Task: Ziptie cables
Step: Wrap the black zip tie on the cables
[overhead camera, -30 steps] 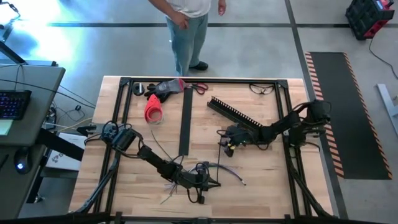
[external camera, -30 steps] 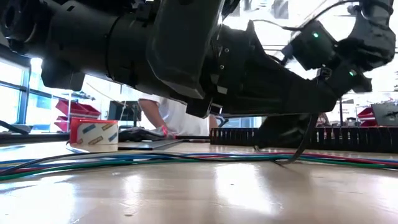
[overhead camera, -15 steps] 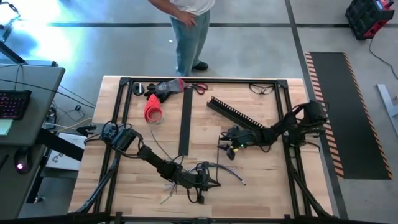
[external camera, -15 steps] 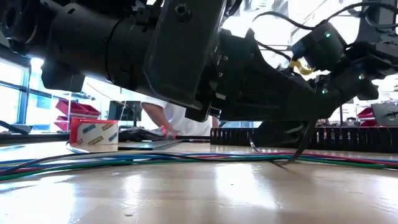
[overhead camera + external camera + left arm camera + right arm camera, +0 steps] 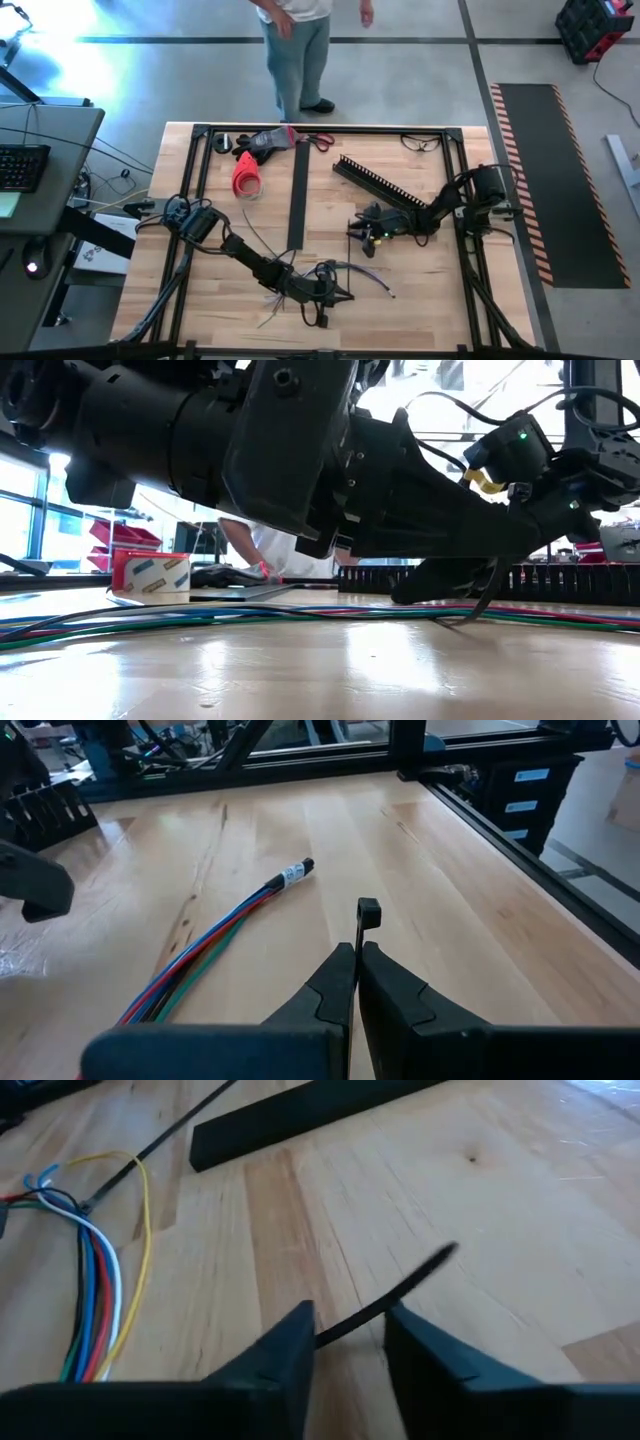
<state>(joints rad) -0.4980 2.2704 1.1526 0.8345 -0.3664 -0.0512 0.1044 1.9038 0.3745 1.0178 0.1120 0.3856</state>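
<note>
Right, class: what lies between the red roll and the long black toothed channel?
A flat black strip lies between the red roll and the toothed channel, flat on the wood; the high view shows it.

The high view looks straight down from well above, taking in the whole surface (image 5: pixel 330 200), both arms and a strip of floor where a person (image 5: pixel 300 50) stands beyond the far edge. The low view sits at surface height by the near edge, facing level across toward the room, very close under the left arm (image 5: pixel 250 450). The left wrist view looks forward past the left claw (image 5: pixel 356 955) along the boards. The right wrist view looks down past the right claw (image 5: pixel 350 1342), near the wood. All four share the cables (image 5: pixel 330 270) lying on the surface.
</note>
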